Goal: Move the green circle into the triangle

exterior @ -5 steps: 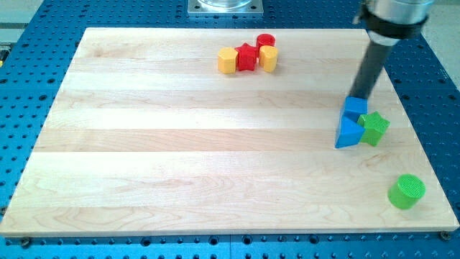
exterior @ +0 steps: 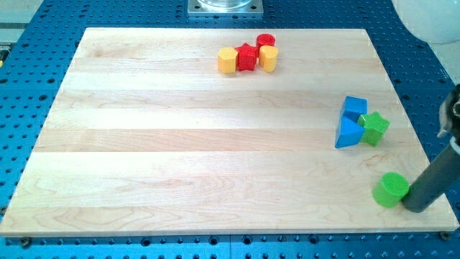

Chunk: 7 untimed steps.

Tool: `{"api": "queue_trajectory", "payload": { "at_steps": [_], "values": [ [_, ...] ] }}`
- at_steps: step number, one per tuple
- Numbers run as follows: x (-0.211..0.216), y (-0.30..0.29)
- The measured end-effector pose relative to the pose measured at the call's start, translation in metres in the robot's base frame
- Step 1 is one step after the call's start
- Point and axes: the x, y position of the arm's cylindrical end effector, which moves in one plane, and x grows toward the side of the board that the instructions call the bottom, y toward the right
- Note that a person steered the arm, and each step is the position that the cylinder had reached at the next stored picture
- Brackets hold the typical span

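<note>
The green circle (exterior: 390, 190) is a short green cylinder near the board's bottom right corner. My tip (exterior: 414, 207) rests right against its right side, slightly below it. The blue triangle (exterior: 347, 134) lies above and to the left of the circle, at the board's right side. A blue cube (exterior: 353, 108) touches the triangle from above, and a green star (exterior: 374, 128) touches it on the right.
Near the view's top centre sit a yellow hexagon block (exterior: 227, 60), a red star (exterior: 246, 57), a yellow heart block and a red cylinder (exterior: 266, 42). The wooden board's right edge (exterior: 424, 144) and bottom edge (exterior: 230, 232) are close to the tip.
The rod has moved from beside the blue cube down to the bottom right corner. The green circle has shifted left by a small amount.
</note>
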Motion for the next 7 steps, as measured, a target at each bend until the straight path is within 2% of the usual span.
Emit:
{"api": "queue_trajectory", "payload": {
  "at_steps": [1,2,4,5,6,7],
  "values": [
    [-0.002,-0.033],
    [-0.005,-0.092],
    [-0.062,-0.103],
    [-0.056,-0.195],
    [-0.078,-0.183],
    [-0.078,-0.154]
  ]
}}
